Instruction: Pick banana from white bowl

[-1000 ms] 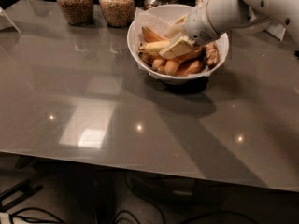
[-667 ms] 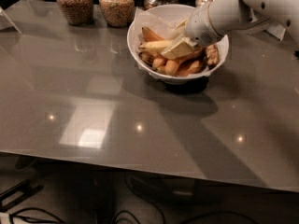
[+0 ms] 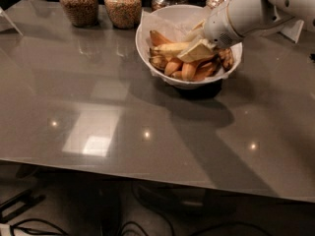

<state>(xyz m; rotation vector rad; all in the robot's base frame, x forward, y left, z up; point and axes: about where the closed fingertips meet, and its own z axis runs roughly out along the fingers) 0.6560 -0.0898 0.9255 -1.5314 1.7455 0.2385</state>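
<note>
Gripper down in the bowl, at the banana

The gripper (image 3: 198, 47) is inside the white bowl (image 3: 183, 84), on its right half, reaching in from the upper right at the end of the white arm (image 3: 246, 14). It lies against the right end of the banana (image 3: 169, 47), the long pale-yellow one. This banana rests on top of the pile, nearly level, over the shorter orange bananas (image 3: 189, 71) and in front of the paper liner (image 3: 153, 24). The bowl stands at the back of the grey table (image 3: 98, 107), to the right of the glass jars (image 3: 78, 5).

I judge that the step in hand is the grasp itself: the reach is finished and the lift has not begun, because the banana is still lying on the other fruit. Whether the gripper is already closed on the banana or still spread around it, I cannot tell. The next move needs a firm hold near that end. After that it needs a straight lift upward, slow enough that the long fruit does not swing, drag the liner or pull an orange banana over the rim.

Compared with one second ago, little differs. The gripper has moved a little to the right in the bowl, the banana keeps its position in the bowl, and the bowl has shifted slightly to the right on the table
</note>
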